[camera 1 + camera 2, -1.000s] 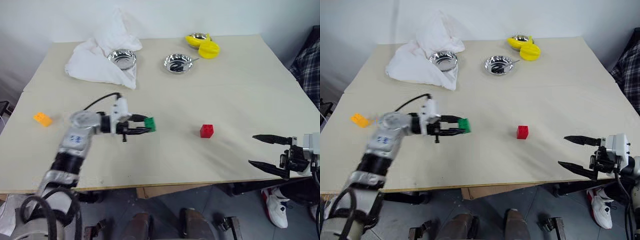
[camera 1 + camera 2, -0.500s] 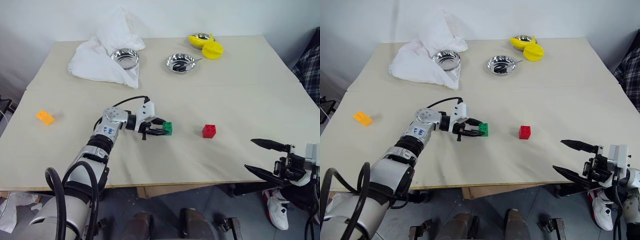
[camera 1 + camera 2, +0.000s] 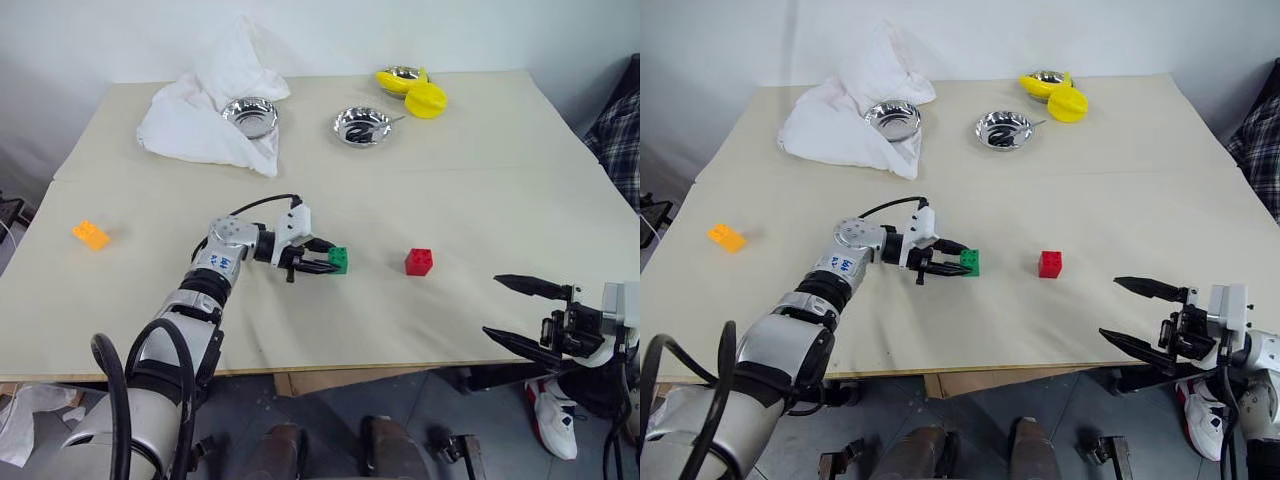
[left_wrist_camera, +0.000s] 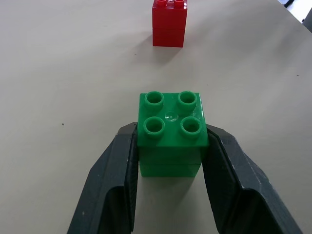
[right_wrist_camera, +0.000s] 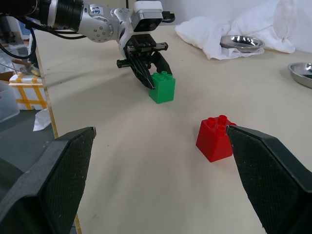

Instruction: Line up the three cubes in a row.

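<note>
Left eye view: the left pincer (image 3: pixel 338 261) reaches across the middle of the pale bench (image 3: pixel 480 180), its two black fingers (image 4: pixel 113 190) closed against opposite sides of the green cube (image 3: pixel 339 260). In the left wrist view the cube sits upright, studs up, squarely between the finger pads; whether its base rests on the bench or hangs just above it cannot be told for certain, though the right wrist view suggests contact. The red cube (image 3: pixel 419 261) stands on the bench near the green one, on its right and apart from it. The orange cube (image 3: pixel 89 234) lies well apart near the bench's left edge. The right pincer (image 3: pixel 520 314) hangs off the near right edge of the bench, its fingers spread wide with nothing between them. At the far side lie a white cloth (image 3: pixel 205 110) with a steel bowl (image 3: pixel 249 115) on it, a second steel bowl (image 3: pixel 360 125), and a yellow banana-shaped object and a rounder yellow one.
</note>
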Available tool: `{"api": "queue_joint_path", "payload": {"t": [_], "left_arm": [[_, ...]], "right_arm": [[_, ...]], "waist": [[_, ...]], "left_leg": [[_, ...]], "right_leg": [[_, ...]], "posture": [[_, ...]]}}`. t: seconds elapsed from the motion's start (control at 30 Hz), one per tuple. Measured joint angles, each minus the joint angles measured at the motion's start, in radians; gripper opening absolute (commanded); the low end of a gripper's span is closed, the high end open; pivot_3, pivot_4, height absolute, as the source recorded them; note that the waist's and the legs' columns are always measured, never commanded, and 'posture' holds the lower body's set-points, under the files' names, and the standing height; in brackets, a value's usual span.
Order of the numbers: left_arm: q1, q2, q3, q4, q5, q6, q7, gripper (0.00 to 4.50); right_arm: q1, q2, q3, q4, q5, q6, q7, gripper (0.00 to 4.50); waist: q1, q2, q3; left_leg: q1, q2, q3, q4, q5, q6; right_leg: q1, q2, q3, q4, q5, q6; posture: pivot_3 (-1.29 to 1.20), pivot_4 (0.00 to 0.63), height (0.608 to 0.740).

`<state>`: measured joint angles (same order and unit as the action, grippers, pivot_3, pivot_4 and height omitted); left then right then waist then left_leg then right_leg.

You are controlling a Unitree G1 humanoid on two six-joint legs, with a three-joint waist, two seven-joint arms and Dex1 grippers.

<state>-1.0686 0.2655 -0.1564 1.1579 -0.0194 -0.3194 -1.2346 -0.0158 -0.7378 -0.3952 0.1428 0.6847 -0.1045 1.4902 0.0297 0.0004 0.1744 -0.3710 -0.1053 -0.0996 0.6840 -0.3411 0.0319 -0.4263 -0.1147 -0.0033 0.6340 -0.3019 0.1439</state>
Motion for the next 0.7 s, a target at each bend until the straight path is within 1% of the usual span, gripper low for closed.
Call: {"api": "queue_joint_path", "payload": {"t": [0.13,0.3,0.37,0.4,0.53,0.6,0.7], "left_arm": [[-0.024,-0.020,-0.005,0.019,0.030,0.001,0.033,1.48],[-0.026,-0.023,0.002,0.030,0.034,0.002,0.038,1.48],[-0.026,-0.025,0.007,0.031,0.034,0.008,0.038,2.22],[-0.026,-0.027,0.010,0.034,0.034,0.013,0.038,2.44],[-0.025,-0.027,0.021,0.037,0.034,0.003,0.050,3.67],[-0.025,-0.022,0.030,0.036,0.031,-0.006,0.050,4.20],[-0.018,0.015,0.065,0.016,0.003,-0.015,-0.002,4.20]], "right_arm": [[-0.001,0.001,0.004,-0.002,-0.004,0.003,0.000,4.50],[0.002,0.003,0.004,-0.017,-0.004,0.008,-0.001,4.50],[0.004,0.003,0.005,-0.024,-0.005,0.016,-0.003,4.50],[0.005,0.005,0.006,-0.026,-0.005,0.018,-0.004,4.50],[0.002,0.008,0.020,-0.025,-0.007,0.021,-0.004,4.50],[-0.004,0.008,0.025,-0.023,-0.009,0.023,-0.003,4.50],[-0.025,0.010,0.039,-0.017,-0.015,0.023,-0.001,4.50]], "waist": [[0.000,0.000,0.000],[-0.001,0.000,0.000],[-0.001,0.000,0.000],[-0.001,0.000,0.000],[-0.004,0.000,0.000],[-0.004,0.000,0.000],[-0.008,-0.001,0.000]], "left_leg": [[0.000,-0.001,0.000,0.000,0.000,0.001],[0.000,-0.001,0.000,0.000,0.000,0.001],[0.000,-0.001,0.000,0.000,0.000,0.001],[0.000,-0.001,0.000,0.000,0.000,0.001],[-0.001,-0.001,0.000,0.000,0.000,0.001],[-0.001,-0.001,0.000,0.000,0.000,0.001],[-0.001,0.000,0.000,0.000,0.001,0.000]], "right_leg": [[0.000,0.000,0.000,0.000,0.000,0.001],[0.000,-0.001,0.000,0.001,0.000,0.001],[0.000,-0.001,0.000,0.001,0.000,0.001],[0.000,-0.001,0.000,0.001,0.000,0.001],[-0.001,0.000,0.000,0.002,0.000,0.001],[-0.001,0.000,0.000,0.002,0.000,0.001],[-0.002,0.000,0.000,0.003,0.000,0.001]], "posture": [[0.00,0.150,0.740],[0.00,0.150,0.740],[0.00,0.150,0.740],[0.00,0.150,0.740],[0.00,0.150,0.740],[0.00,0.150,0.740],[0.00,0.150,0.740]]}}
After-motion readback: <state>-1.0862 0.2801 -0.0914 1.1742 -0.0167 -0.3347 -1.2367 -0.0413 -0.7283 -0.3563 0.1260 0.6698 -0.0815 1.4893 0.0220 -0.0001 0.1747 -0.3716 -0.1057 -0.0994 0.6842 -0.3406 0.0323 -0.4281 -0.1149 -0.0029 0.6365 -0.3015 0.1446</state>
